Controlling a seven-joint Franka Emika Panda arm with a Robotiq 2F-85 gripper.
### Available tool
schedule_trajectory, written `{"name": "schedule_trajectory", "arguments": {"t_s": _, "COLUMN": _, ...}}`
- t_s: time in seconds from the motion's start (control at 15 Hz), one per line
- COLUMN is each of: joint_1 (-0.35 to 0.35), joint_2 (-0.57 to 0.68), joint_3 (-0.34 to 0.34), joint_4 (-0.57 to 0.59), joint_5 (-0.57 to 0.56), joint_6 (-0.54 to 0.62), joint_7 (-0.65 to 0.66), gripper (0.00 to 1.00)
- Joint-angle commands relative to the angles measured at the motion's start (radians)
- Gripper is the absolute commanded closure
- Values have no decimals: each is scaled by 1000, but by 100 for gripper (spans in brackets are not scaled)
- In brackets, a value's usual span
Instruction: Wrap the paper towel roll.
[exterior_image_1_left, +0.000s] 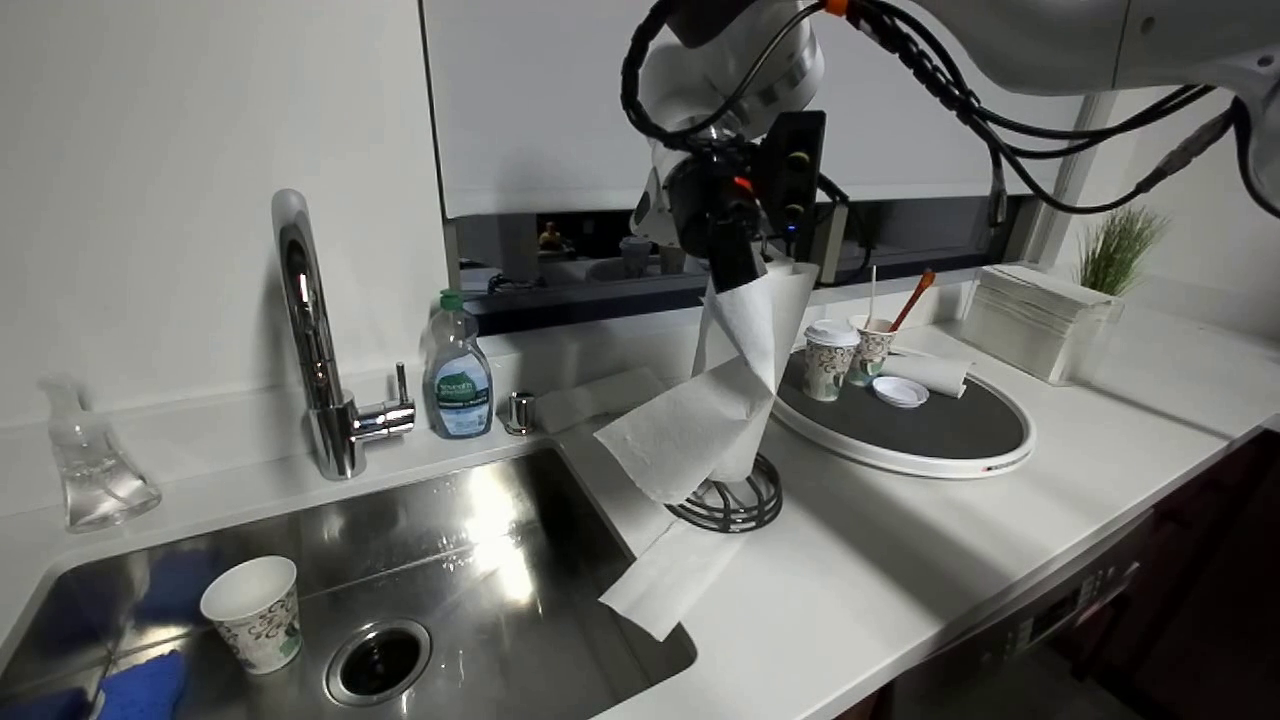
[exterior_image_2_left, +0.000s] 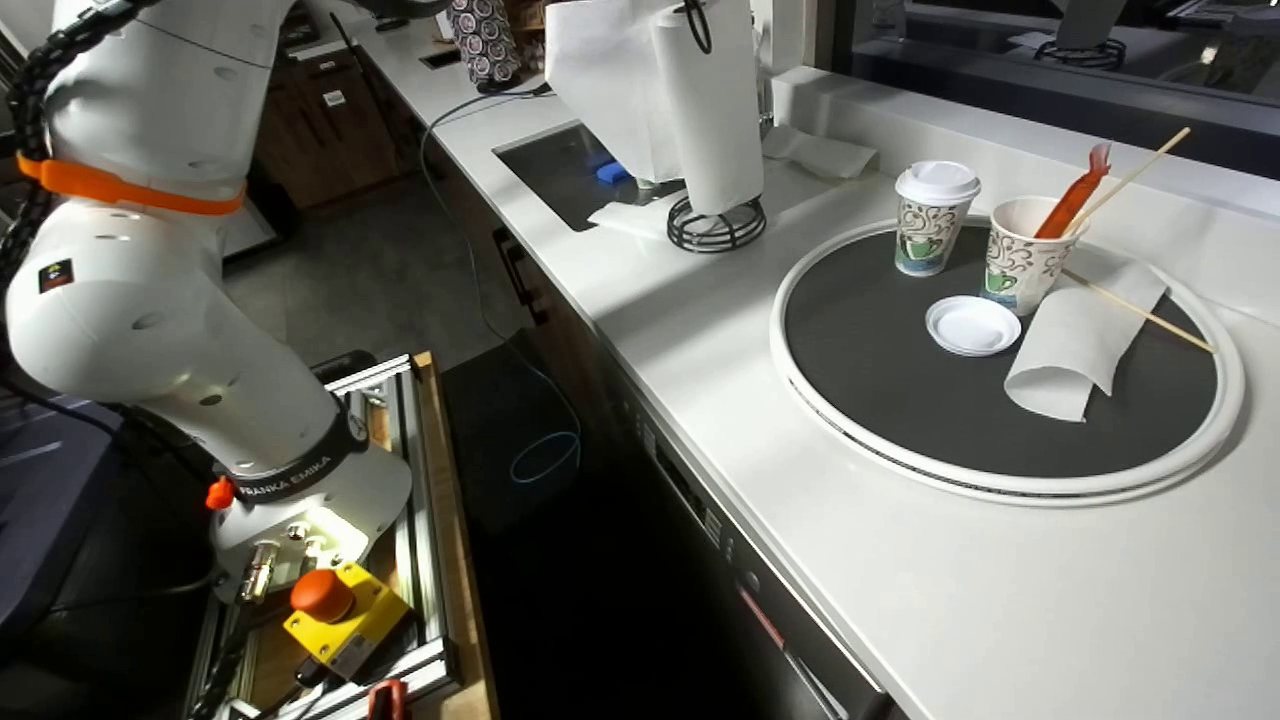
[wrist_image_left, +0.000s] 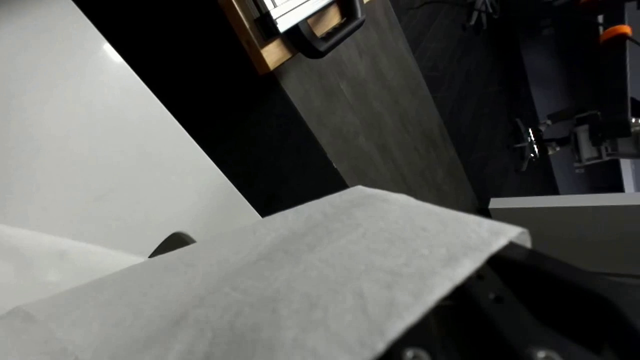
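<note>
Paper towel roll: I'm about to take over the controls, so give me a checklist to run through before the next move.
1. Paper towel roll on its wire holder: ok.
2. Roll upright: not ok; it appears to lean in both exterior views.
3. Loose sheet wrapped snugly: not ok; it flares away from the roll.
4. Gripper shut on the sheet: ok; the paper hangs from its tips.
5. Lidded cup apart from the roll: ok; it stands on the round tray.

Patterned paper cup (exterior_image_1_left: 262, 632) in steel sink (exterior_image_1_left: 490, 610); green-capped soap bottle (exterior_image_1_left: 461, 388) beside chrome faucet (exterior_image_1_left: 322, 375); lidded cup (exterior_image_1_left: 828, 366) on round dark-topped tray (exterior_image_1_left: 925, 432).
</note>
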Motion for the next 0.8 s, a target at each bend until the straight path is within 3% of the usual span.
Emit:
{"name": "schedule_trajectory", "arguments": {"t_s": 0.0, "joint_1": -43, "joint_2": -110, "joint_3": -8, "joint_4": -161, "joint_5": 76, "joint_6": 70, "joint_7": 47, "gripper": 100}}
{"name": "schedule_trajectory", "arguments": {"t_s": 0.27, "joint_1": -82, "joint_2": -239, "joint_3": -22, "joint_4": -337, "joint_5": 151, "joint_6": 200, "joint_7": 83, "gripper": 100}}
{"name": "schedule_trajectory", "arguments": {"t_s": 0.67, "joint_1": -67, "joint_2": -321, "joint_3": -64, "joint_4": -484, "joint_5": 236, "joint_6": 165, "joint_7": 144, "gripper": 100}}
{"name": "schedule_trajectory", "arguments": {"t_s": 0.73, "joint_1": -65, "joint_2": -332, "joint_3": -69, "joint_4": -507, "joint_5": 248, "joint_6": 171, "joint_7": 148, "gripper": 74}}
